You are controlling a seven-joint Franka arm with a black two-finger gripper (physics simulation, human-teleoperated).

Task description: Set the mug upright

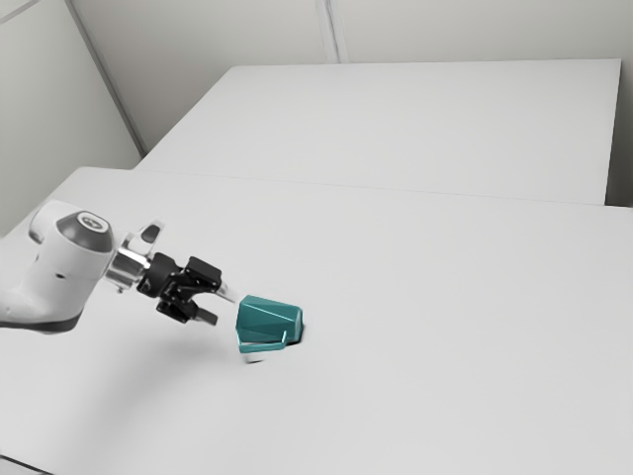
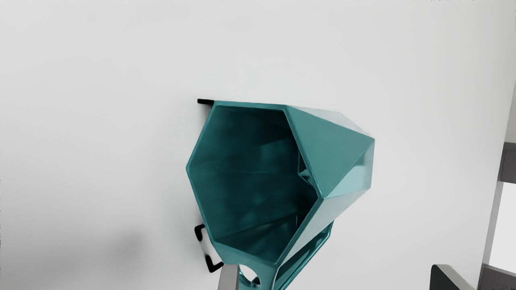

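Note:
The black gripper (image 1: 220, 305) is just off the exterior view's left side of the teal mug (image 1: 269, 322), its fingers spread apart. The mug lies on its side on the table, with its handle toward the exterior view's bottom. In the wrist view the faceted mug (image 2: 346, 157) turns its open mouth to the camera. One fingertip of the gripper (image 2: 332, 278) overlaps the mug's handle side in that view, while the other stands well apart over bare table. Whether the near fingertip touches the mug cannot be told.
The white table (image 1: 445, 346) extends around the mug. A second white surface (image 1: 425, 129) adjoins it at the exterior view's top, with pale walls behind. In the wrist view, a dark grey structure (image 2: 508, 163) stands beyond the table's edge.

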